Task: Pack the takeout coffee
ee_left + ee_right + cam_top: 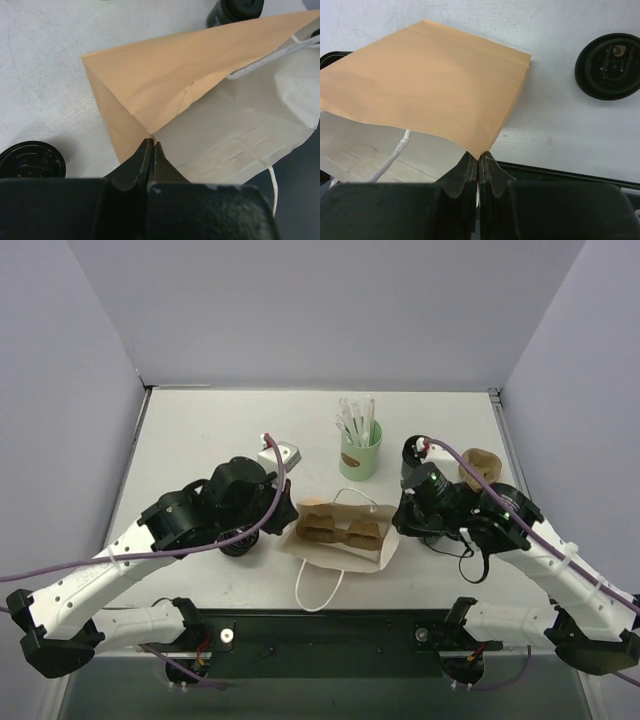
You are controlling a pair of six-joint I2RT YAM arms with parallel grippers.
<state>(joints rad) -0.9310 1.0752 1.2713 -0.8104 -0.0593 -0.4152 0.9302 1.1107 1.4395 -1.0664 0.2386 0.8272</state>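
**Figure.** Both arms at the paper bag (345,552) on the table (200,430).

**State.** The left gripper (152,150) had its fingers pressed together on the bag's folded corner, at 9 o'clock of the bag in the overhead view. The right gripper (480,159) pinched the opposite corner at 3 o'clock. The takeout coffee (610,65) stood on the table outside the bag and apart from it, at 2 o'clock of the right gripper in the right wrist view. Overhead, the right arm (500,515) masked it. It was not yet packed.

**Hazards (judged).**
- Thin paper held only at two corners could tear or slip out if the arms pulled unevenly.
- With both tools occupied, freeing one to fetch the cup could let the bag sag shut.
- The cup stood close to the right arm, so a sweep could topple it.
- The lid stack (30,161), at 8 o'clock of the left gripper, resembled the coffee's top and might be taken by mistake.

**Materials.**
- The bag was creased matte paper with one tan panel, one pale whitish panel and white cord handles (318,592).
- The coffee was a black cylinder under a glossy, ringed, moulded round lid.
- The lid stack was squat, black and glossy.
- The green cup (360,455), holding white straws, stood at 12 o'clock of the bag.
- The tabletop was white and scuffed.
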